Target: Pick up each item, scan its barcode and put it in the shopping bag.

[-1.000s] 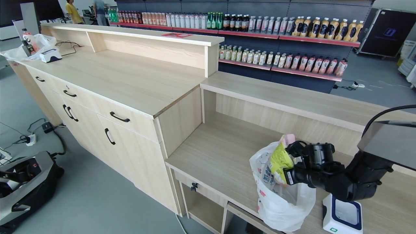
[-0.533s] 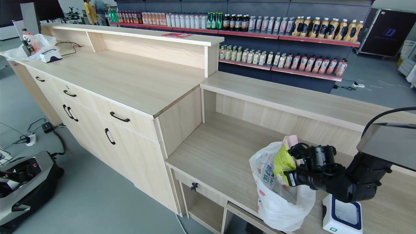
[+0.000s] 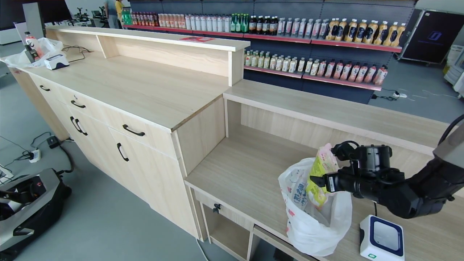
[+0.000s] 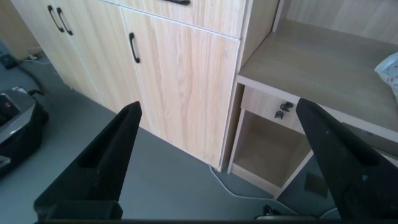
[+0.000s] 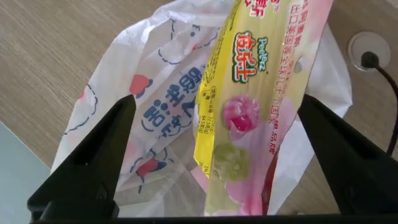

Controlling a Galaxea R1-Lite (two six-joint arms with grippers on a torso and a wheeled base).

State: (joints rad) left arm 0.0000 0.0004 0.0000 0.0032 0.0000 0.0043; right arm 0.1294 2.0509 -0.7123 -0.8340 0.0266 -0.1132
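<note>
Yellow packet [image 5: 252, 81] between the parted right pincer [image 5: 216, 98]

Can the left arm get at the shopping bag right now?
Probably not: the left tool hangs low, facing the cabinet front, while the shopping bag sits up on the counter with the right arm at it.

Right arm [image 3: 417, 195] slants downward toward the robot's left, with the right hand [image 3: 319, 180] fingers spread wide. Left hand [image 4: 217, 168] points nearly level, fingers likewise spread wide.
</note>
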